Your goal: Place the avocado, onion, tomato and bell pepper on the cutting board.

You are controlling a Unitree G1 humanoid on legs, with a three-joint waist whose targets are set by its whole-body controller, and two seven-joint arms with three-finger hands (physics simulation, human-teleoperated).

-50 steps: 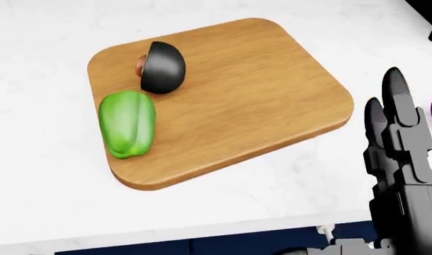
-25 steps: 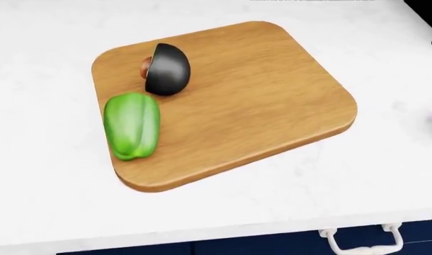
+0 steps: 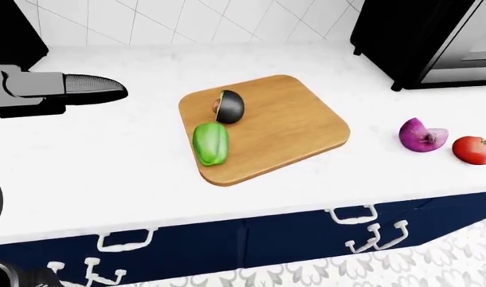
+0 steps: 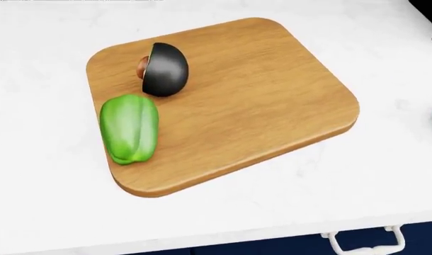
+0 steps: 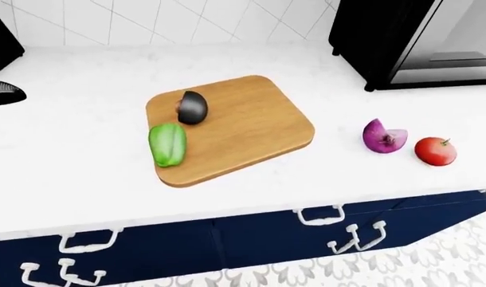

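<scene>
avocado half (image 4: 163, 69) and bell pepper (image 4: 129, 128) lay on cutting board (image 4: 272, 95); onion (image 3: 421, 135), tomato (image 3: 474, 149) on bench (image 3: 107, 161); my hands weren't visible, couldn't tell grip.

Domestic kitchen: white marble counter (image 5: 76, 119), tiled wall (image 3: 187, 24), navy drawers (image 5: 251, 239) with white handles, black oven (image 3: 426, 42) at far right.

pepper (image 4: 129, 128) + avocado (image 4: 163, 69) on board (image 4: 259, 101), onion (image 3: 421, 135) right
</scene>
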